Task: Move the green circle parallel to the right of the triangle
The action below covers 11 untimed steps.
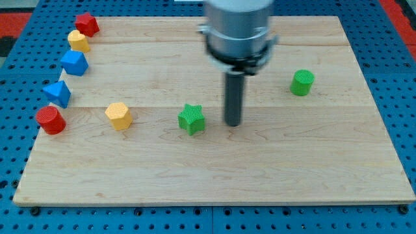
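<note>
Wooden counter [214, 175] over a blue pegged base, eight small blocks spread on it. Green circle [302, 82] upright toward the view's right, well apart from everything else. Blue triangle [58, 93] far off at the view's left edge, in a curving line with red block [86, 25], yellow block [78, 41], blue block [75, 63] above and red cylinder [51, 120] below. Between triangle and circle: yellow hexagon [119, 116], green star [192, 119]. End effector a plain dark rod, no jaws to open or close; my tip [233, 123] down on the wood just right of the star, not touching, left of and below the circle
</note>
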### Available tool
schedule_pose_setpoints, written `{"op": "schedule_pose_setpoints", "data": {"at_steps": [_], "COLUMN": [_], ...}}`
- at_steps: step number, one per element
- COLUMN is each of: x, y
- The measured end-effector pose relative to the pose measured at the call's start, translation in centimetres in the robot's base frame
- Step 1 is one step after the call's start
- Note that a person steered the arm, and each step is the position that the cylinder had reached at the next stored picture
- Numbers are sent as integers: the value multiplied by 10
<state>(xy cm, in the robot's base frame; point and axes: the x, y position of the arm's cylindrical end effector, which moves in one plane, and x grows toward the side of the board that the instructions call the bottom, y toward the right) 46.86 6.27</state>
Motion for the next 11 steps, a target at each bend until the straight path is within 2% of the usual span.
{"op": "schedule_pose_setpoints", "data": {"at_steps": [2,3,4,5,6,7,8,9,10,11], "x": [-109,-125,-98,-48,-36,-15,-15,-52,-72,-37], "y": [94,130,131,131,137,118,58,60,34,25]}}
